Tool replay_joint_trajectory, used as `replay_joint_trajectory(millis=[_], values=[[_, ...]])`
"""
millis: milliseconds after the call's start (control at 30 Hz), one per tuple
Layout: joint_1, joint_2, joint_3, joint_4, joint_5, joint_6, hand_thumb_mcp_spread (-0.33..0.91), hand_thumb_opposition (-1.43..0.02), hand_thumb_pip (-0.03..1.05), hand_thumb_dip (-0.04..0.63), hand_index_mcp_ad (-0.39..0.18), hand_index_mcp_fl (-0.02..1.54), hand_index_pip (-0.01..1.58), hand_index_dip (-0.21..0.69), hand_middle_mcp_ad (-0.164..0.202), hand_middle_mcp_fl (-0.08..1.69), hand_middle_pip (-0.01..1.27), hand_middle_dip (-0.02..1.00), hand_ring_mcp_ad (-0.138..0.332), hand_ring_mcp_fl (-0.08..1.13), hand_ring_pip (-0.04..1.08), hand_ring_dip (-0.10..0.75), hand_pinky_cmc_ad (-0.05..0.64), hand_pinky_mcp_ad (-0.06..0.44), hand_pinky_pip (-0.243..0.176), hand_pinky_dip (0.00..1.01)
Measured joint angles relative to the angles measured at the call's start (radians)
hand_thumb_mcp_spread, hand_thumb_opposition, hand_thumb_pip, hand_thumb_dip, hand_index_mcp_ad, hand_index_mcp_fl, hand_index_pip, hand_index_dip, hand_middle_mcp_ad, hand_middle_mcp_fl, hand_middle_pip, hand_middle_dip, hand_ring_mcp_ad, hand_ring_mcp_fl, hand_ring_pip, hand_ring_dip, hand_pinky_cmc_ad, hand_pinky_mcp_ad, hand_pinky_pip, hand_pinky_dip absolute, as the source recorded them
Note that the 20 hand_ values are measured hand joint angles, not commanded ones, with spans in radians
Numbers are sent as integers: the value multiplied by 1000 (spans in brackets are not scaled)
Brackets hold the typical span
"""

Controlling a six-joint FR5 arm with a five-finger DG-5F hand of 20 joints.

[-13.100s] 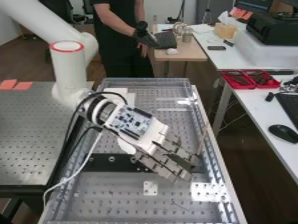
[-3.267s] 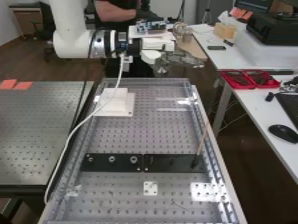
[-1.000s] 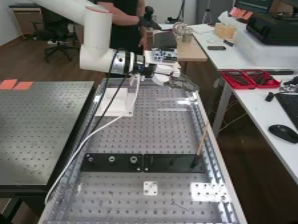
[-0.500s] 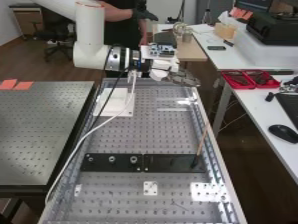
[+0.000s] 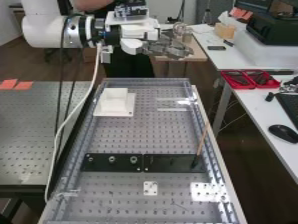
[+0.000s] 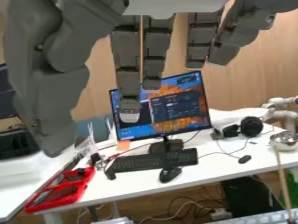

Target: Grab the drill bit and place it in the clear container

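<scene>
With the metal board in the high view (image 5: 149, 135) as a clock face, the hand (image 5: 169, 48) hung beyond twelve o'clock, wide, its fingers (image 6: 156, 45) straight. Which piece was the drill bit could not be told. A thin stick (image 5: 202, 138) leaned at three, its foot at the black strip (image 5: 169, 162); small round pieces (image 5: 112, 159) sat at nine. What looked like the clear container (image 5: 174, 104) lay at one, the white block (image 5: 115, 103) at eleven.

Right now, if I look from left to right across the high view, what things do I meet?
Orange papers → white block → little white plate with holes → thin brown stick → red trays.
</scene>
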Motion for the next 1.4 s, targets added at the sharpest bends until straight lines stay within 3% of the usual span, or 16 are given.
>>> replay_joint_trajectory(millis=[167,400,767,1400], values=[[-29,97,-28,-31,-6,-8,318,-744,293,152,-38,557,24,494,-3,290,113,283,206,49,108,126,246,164,-61,276],[-70,233,-59,-79,-36,-24,267,-710,283,84,-42,461,21,443,-7,278,113,281,234,33,108,122,284,199,-58,305],[-94,257,-69,-83,-93,3,271,-698,281,51,-24,436,37,410,9,260,113,281,255,33,108,122,344,215,-58,316],[-59,287,-95,-90,-17,16,269,-698,274,51,-24,436,38,407,12,248,115,284,264,33,108,122,346,232,-63,325]])
